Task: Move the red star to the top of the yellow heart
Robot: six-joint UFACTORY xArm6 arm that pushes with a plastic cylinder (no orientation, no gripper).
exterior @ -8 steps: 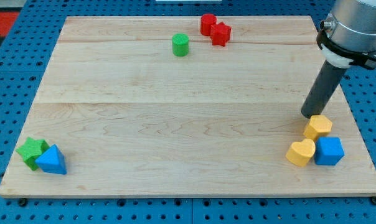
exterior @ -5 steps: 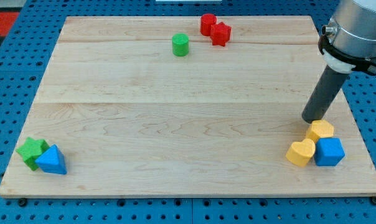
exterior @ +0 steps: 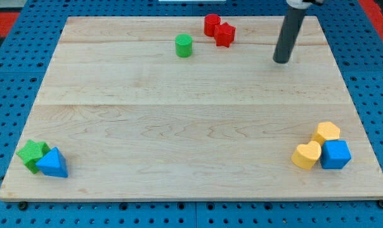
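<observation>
The red star (exterior: 225, 34) sits near the view's top, touching a red round block (exterior: 211, 25) on its upper left. The yellow heart (exterior: 305, 154) lies at the view's bottom right, touching a blue cube (exterior: 335, 154) on its right and a second yellow block (exterior: 326, 132) above it. My tip (exterior: 280, 61) rests on the board to the right of the red star and a little below it, about a block's width or more apart from it, and far above the yellow heart.
A green cylinder (exterior: 184, 45) stands left of the red star. A green star (exterior: 32, 154) and a blue triangular block (exterior: 53, 163) touch at the view's bottom left. The wooden board (exterior: 191, 126) lies on a blue pegboard.
My tip has moved from just above the yellow blocks at the bottom right up and to the left, toward the red star. The upper yellow block has moved slightly down and to the right; the other blocks have stayed about where they were.
</observation>
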